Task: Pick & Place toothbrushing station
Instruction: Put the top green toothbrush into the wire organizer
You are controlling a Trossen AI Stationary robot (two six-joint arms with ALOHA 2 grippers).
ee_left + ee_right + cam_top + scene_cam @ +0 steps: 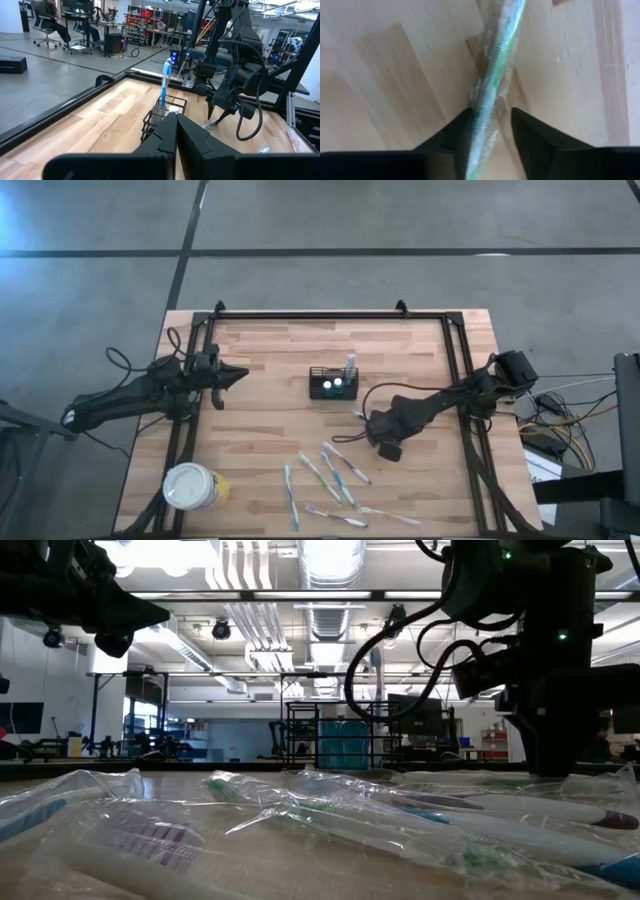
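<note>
The toothbrushing station (333, 383), a small black slatted holder, stands on the table's middle with a blue toothbrush (165, 82) upright in it. To its right my right gripper (492, 132) points down, open, one finger on each side of a green-and-white toothbrush (492, 75) in clear wrap that lies flat on the wood. At the table's left, my left gripper (176, 135) hangs level above the table, shut and empty, pointing toward the station. My right gripper comes from above, pointing down, and stands astride the wrapped toothbrush's handle (482, 107), fingers across it. One finger (460, 132) lies right at the wrapper; I cannot tell whether it touches. The toothbrush lies flat on the table.
Several more wrapped toothbrushes (330, 480) lie scattered toward the near edge, in front of the station. A round yellow cup with a white lid (190, 486) stands at the near left. A black frame rail (330, 314) runs round the table.
</note>
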